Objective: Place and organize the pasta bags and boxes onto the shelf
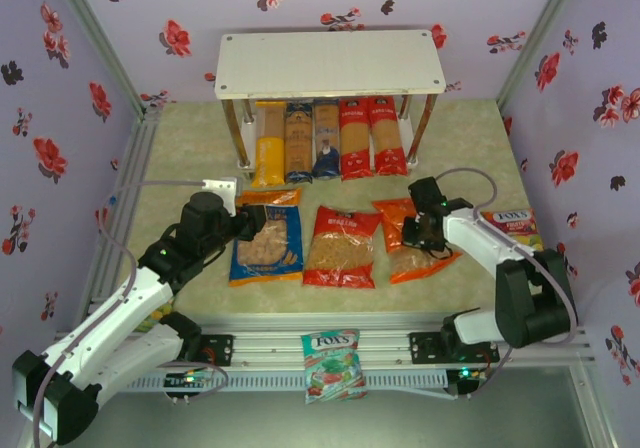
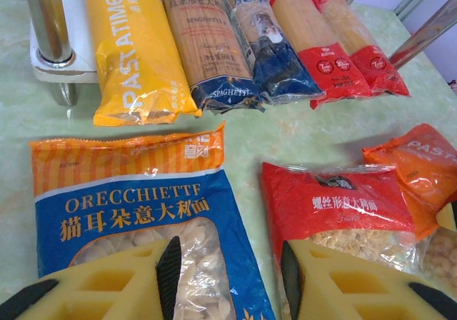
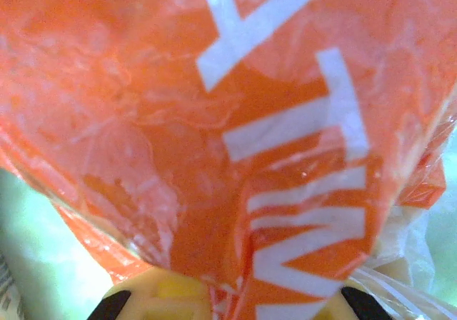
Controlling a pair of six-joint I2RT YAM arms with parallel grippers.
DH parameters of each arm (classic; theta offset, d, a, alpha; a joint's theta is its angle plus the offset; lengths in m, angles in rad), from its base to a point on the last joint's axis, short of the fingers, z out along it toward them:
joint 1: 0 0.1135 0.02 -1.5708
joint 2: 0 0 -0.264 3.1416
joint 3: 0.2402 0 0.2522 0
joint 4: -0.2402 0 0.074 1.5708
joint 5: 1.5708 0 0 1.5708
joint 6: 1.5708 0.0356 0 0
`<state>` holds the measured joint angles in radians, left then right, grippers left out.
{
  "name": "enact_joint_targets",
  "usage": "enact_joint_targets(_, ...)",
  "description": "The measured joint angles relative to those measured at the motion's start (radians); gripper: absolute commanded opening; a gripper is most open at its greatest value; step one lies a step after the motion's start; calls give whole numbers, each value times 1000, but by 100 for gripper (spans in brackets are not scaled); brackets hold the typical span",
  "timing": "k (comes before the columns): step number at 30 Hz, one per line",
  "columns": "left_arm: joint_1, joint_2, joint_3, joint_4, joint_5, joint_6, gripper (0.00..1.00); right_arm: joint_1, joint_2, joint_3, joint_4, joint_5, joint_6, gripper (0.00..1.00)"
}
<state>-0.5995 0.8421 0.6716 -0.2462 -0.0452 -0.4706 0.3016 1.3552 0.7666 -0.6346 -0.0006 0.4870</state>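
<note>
I see my left gripper (image 2: 230,263) with fingers apart above the blue bag (image 2: 136,220), which is labelled ORECCHIETTE. My right gripper (image 3: 228,302) is clamped on the orange bag (image 3: 214,120), which is printed with large white letters and lies right of the red bag (image 2: 335,206). Five pasta boxes (image 1: 325,138) lie side by side under the top board of the shelf (image 1: 330,63). The yellow pack (image 2: 136,56) reads PASTATIME. The dark blue pack (image 2: 214,48) reads SPAGHETTI. A FOX'S bag (image 1: 333,363) lies at the near edge.
</note>
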Motion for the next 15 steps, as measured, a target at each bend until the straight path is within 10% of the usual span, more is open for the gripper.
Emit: enact_joint_targets(15, 0, 28, 0, 23, 3, 0, 44, 0, -406, 319, -327, 80, -58, 0)
